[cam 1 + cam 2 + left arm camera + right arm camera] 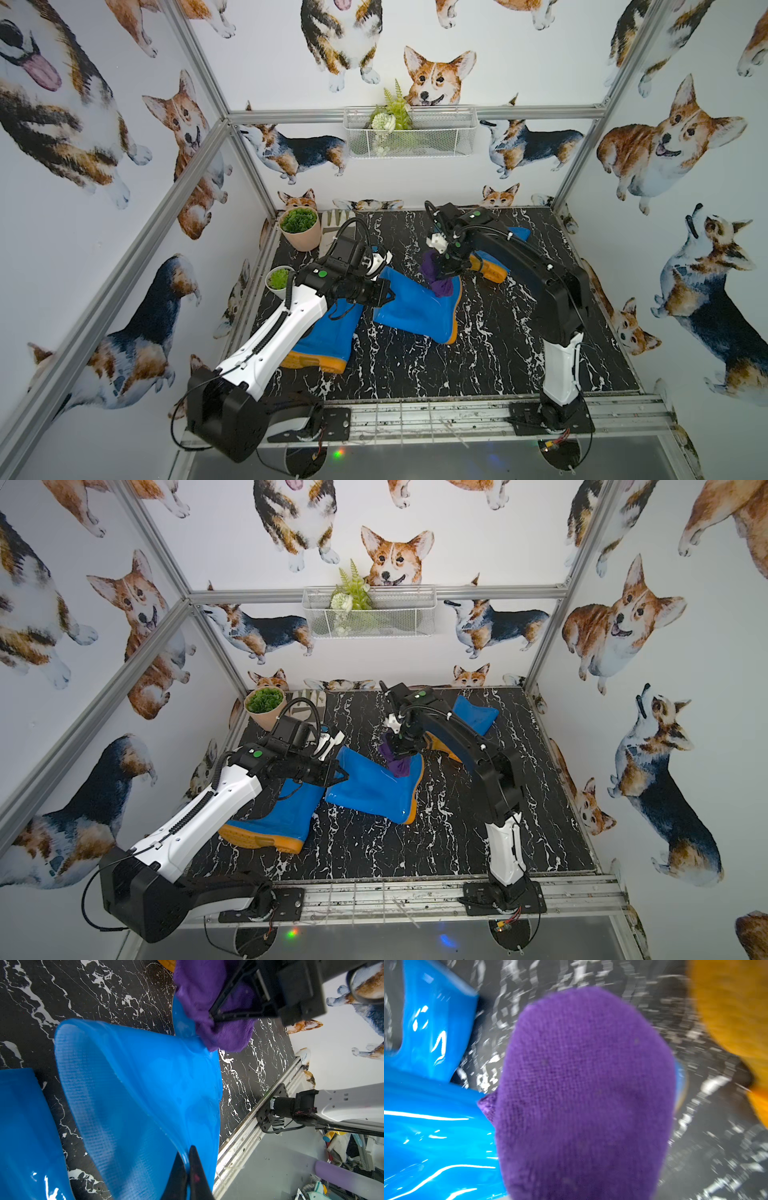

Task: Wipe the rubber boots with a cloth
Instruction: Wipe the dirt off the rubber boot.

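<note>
Counted: three rubber boots (pixel 374 789), one cloth (pixel 443 287), two plant pots (pixel 305 241), one glove (pixel 332 220). Middle boot (pixel 415 307) flat mid-table, long axis left-right, opening left, sole right. Left gripper (pixel 384 297) pinched on its rim; right gripper (pixel 444 275) clamped on cloth, bunched against the foot. Others: near-left boot (pixel 332 332), far-right boot (pixel 519 235).
</note>
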